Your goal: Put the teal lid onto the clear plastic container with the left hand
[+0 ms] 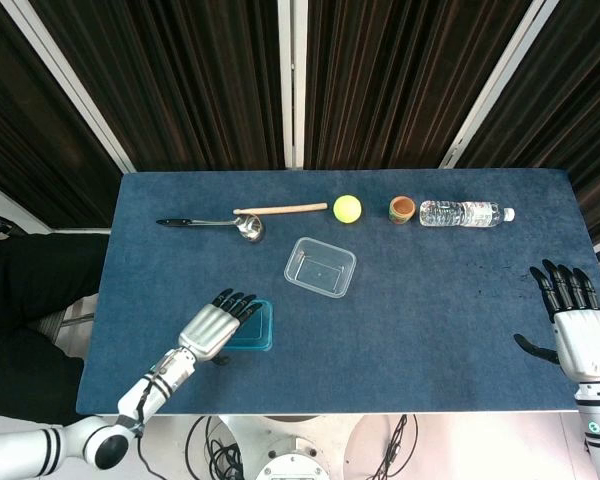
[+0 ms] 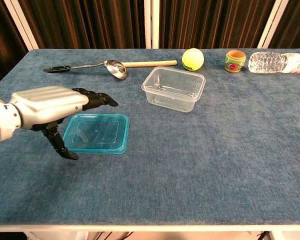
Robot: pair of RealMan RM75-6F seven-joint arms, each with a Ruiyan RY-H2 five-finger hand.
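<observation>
Chest view: left hand (image 2: 52, 107) (fingers spread) above teal lid (image 2: 97, 134).

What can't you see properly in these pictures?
- Teal lid: in the head view the left hand covers most of it.
- Water bottle: its cap end is cut off by the chest view's right edge.
- Right hand: missing from the chest view.
- Small cup: its pattern is too small to read.

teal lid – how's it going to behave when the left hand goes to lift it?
The teal lid lies flat on the table cloth, so it probably offers the fingers little edge to get under. It looks thin and translucent, likely light and a bit flexible. It may slide when nudged rather than lift.
</observation>
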